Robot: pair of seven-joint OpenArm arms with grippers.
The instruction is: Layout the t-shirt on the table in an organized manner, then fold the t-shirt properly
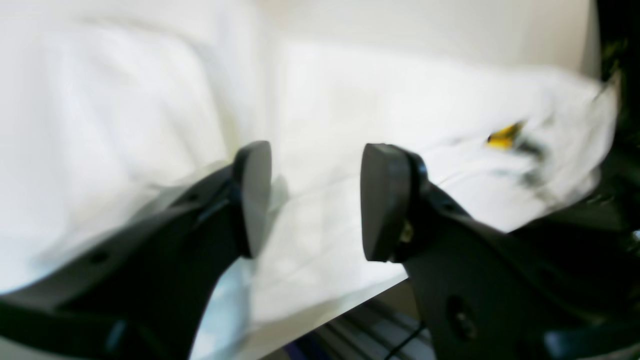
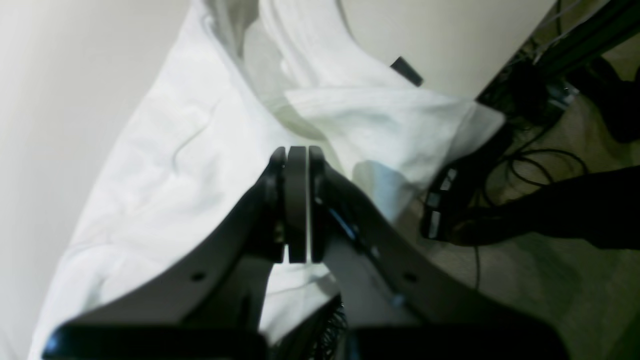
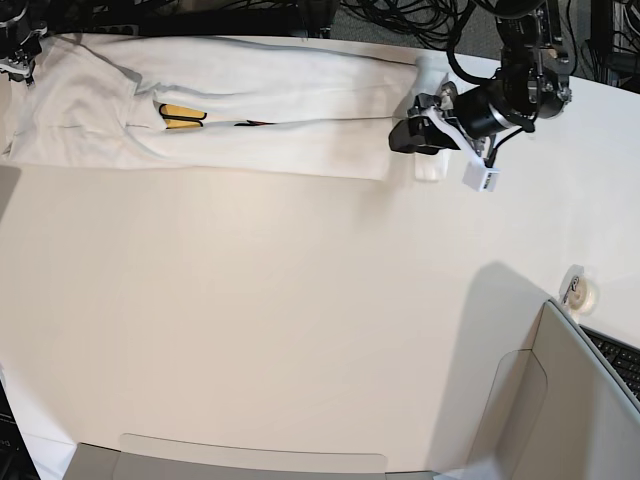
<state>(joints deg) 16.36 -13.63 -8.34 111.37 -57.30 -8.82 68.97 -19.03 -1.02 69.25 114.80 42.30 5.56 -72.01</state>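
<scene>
The white t-shirt [image 3: 280, 110] lies as a long, narrow strip along the far edge of the table [image 3: 300, 320], with a bit of yellow print [image 3: 182, 115] showing. My left gripper [image 3: 408, 135] is at the strip's right end. In the blurred left wrist view it [image 1: 315, 200] stands open just above the t-shirt [image 1: 350, 100], nothing between its pads [image 1: 252, 200]. My right gripper [image 2: 297, 200] is shut over the t-shirt [image 2: 175, 165] at the left end, where cloth hangs past the table edge. I cannot tell whether cloth is pinched.
A grey-beige panel [image 3: 560, 400] stands at the near right, with a small tape roll [image 3: 583, 292] beside it and a keyboard [image 3: 615, 355] behind. Cables [image 3: 420, 15] run beyond the far edge. Off the table, floor cables [image 2: 525, 165] show.
</scene>
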